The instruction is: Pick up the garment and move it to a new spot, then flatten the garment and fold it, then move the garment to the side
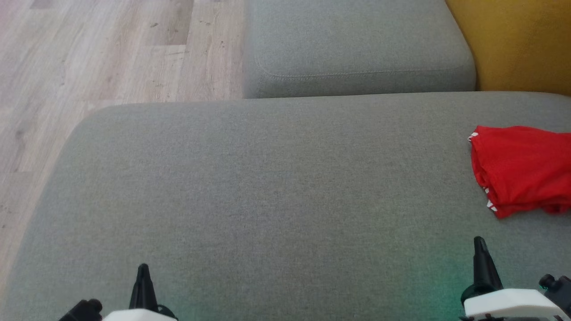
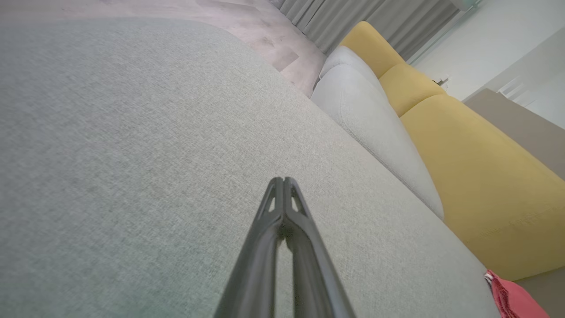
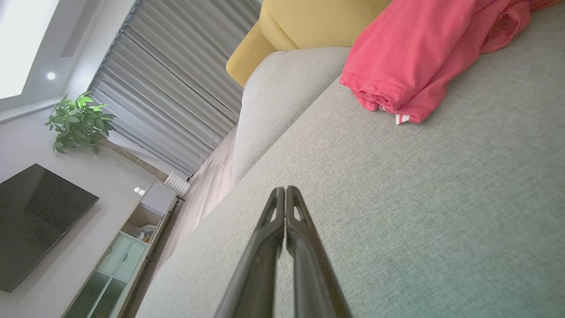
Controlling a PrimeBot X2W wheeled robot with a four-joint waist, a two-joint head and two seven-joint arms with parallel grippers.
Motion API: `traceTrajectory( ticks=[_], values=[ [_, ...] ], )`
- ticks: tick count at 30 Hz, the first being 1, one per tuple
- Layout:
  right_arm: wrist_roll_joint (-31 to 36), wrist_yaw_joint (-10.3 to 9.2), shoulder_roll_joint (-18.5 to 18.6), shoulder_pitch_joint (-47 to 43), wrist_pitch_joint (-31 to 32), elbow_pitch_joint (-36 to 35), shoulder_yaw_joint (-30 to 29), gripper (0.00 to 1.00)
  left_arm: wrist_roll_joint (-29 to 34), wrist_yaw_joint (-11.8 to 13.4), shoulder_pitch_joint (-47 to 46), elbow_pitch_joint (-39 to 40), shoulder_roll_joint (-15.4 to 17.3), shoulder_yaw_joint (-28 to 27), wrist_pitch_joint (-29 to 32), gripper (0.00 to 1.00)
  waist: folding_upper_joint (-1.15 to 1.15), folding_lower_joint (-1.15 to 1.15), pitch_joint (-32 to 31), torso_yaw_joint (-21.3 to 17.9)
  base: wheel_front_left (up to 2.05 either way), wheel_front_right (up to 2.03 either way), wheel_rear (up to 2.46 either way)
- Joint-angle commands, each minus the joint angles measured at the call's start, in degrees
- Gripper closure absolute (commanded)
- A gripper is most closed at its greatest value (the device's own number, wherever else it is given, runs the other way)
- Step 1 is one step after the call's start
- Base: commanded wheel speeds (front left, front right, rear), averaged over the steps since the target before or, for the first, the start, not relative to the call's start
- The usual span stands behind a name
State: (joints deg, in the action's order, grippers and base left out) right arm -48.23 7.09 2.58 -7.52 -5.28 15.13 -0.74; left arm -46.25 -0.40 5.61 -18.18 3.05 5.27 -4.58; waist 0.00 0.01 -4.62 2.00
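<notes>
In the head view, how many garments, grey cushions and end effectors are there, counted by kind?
Red fabric garment: 1
Grey fabric sofa cushions: 2, large front cushion, smaller far cushion
Dark two-fingered end effectors: 2, left end effector, right end effector
Total: 5

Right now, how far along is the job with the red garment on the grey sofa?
Done, apparently: the red fabric garment lies folded in a compact stack at the right side of the grey fabric sofa seat. In hand: nothing; the left gripper and right gripper are both shut, empty, clear of it. Left: probably nothing, though one edge looks slightly rumpled.
</notes>
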Motion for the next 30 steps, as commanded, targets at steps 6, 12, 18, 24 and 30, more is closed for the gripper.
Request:
traceTrajectory(
  ticks=[6, 12, 18, 24, 30],
  values=[
    [-5.3, 0.21, 0.9, 4.1, 1.2, -1.7, -0.3, 1.00, -5.3, -1.0, -4.5, 2.2, 0.0, -2.7, 1.1, 1.00, 0.00, 0.00, 0.5, -0.2, 0.00, 0.00, 0.00],
    [-9.4, 0.23, 1.0, 5.1, 2.1, -1.7, -0.7, 1.00, -9.5, -1.6, -5.2, 2.4, 0.0, -3.6, 2.1, 1.00, 0.00, 0.00, 0.9, -0.4, 0.00, 0.00, 0.00],
    [-12.7, 0.24, 1.0, 5.9, 3.0, -1.6, -1.1, 1.00, -12.9, -2.1, -5.9, 2.6, -0.1, -4.4, 3.0, 1.00, 0.00, -0.01, 1.3, -0.5, 0.00, 0.00, 0.00],
    [-16.7, 0.26, 1.0, 6.9, 3.9, -1.6, -1.5, 1.00, -17.0, -2.7, -6.6, 2.8, -0.1, -5.3, 4.0, 1.00, 0.00, -0.01, 1.7, -0.7, 0.00, 0.00, 0.00],
    [-20.8, 0.28, 1.0, 7.8, 4.9, -1.5, -2.0, 1.00, -21.2, -3.4, -7.4, 3.0, -0.1, -6.2, 5.0, 1.00, 0.00, -0.01, 2.2, -0.9, 0.00, 0.00, 0.00]
  ],
)
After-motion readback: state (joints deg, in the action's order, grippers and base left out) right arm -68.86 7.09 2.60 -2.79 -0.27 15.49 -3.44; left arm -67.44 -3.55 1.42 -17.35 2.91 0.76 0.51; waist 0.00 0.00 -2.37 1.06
